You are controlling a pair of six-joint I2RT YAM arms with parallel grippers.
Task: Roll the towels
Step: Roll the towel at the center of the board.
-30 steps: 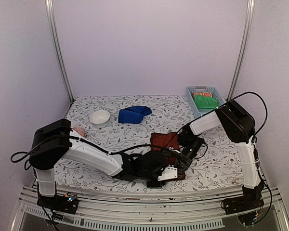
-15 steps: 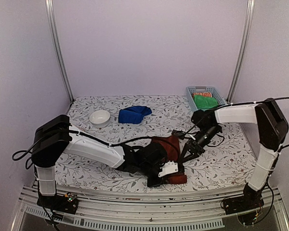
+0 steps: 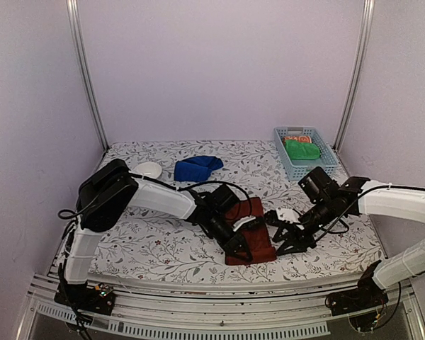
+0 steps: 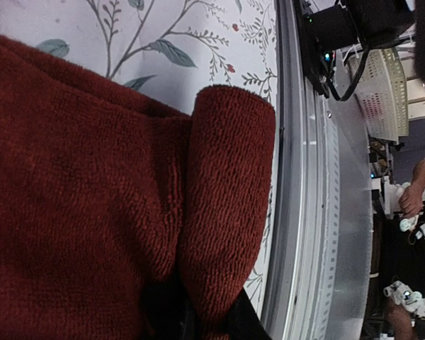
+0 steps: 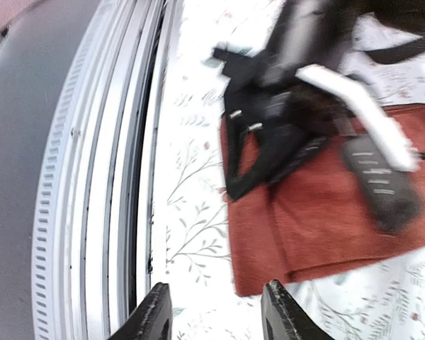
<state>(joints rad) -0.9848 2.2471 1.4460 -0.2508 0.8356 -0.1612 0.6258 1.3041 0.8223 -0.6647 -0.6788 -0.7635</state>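
Red towel [image 4: 78,177] in left pincer [image 4: 200,320]

Red towel [image 4: 92,198] matt nubby terry cloth; blue towel [image 3: 196,168] soft matt cloth; table cover [image 3: 149,244] smooth printed sheet; basket [image 3: 280,147] plastic; bowl [image 3: 147,172] glossy; front rail [image 4: 304,212] brushed metal

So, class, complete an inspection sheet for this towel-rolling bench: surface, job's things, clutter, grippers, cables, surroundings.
Surface: floral table cover, lying flat.
Job's things: red towel near the front edge, one end folded over; blue towel bunched at the back, no gripper on it.
Clutter: white bowl; blue basket holding a green cloth and an orange patterned cloth.
Grippers: left gripper pinching the red towel's fold; right gripper open, empty, beside the towel.
Cables: black cable looping over the left arm.
Surroundings: lilac walls, metal uprights; a person's hand beyond the table edge.
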